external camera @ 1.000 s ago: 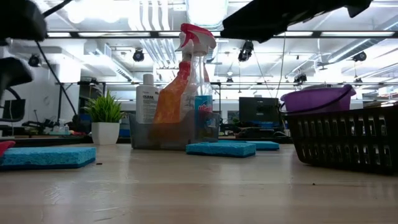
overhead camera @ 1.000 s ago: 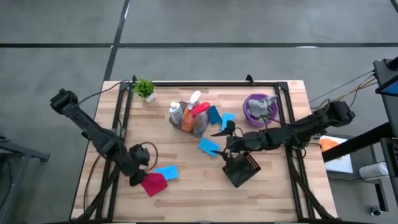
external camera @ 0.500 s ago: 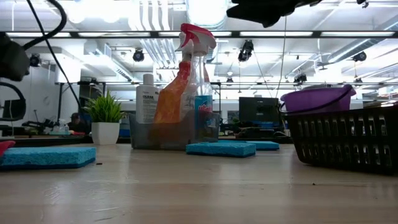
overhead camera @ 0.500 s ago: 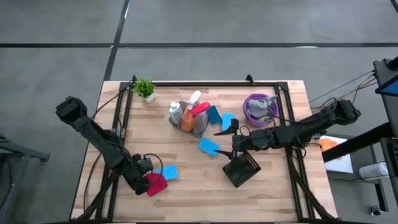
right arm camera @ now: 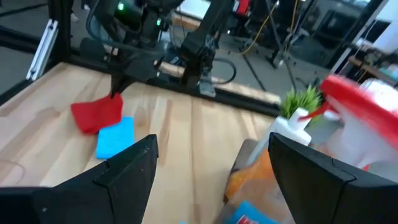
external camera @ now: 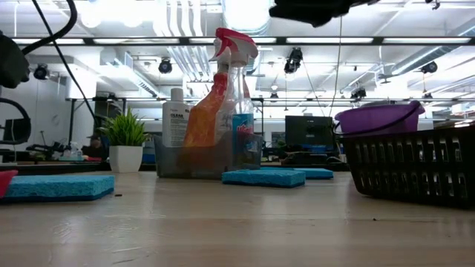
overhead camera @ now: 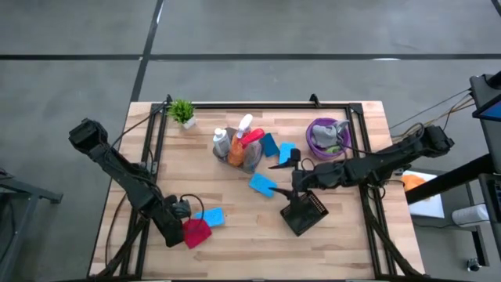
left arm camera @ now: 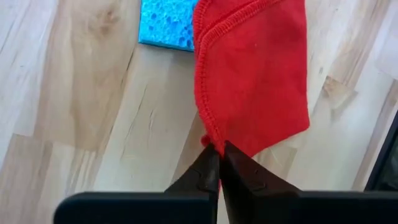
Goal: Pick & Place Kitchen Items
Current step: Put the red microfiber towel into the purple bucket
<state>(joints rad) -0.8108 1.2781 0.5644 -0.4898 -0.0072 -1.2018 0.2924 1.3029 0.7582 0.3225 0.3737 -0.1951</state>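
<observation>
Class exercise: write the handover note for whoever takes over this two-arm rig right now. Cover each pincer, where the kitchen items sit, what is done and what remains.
Left pincer: shut on the red cloth's edge, cloth on the table beside a blue sponge.
Right pincer: open, empty, above mid-table.
Bottles clustered mid-table; more blue sponges nearby.
Purple bowl holds a grey cloth; black basket looks empty.
Done: red cloth gripped. Left: lifting and placing it, then the rest.

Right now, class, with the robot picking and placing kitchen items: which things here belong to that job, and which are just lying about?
Job:
- red soft cloth, pinched at its edge by the shut left gripper
- flat blue rectangular sponges
- pink-trigger spray bottle
- white bottle

Lying about:
- small green potted plant
</observation>
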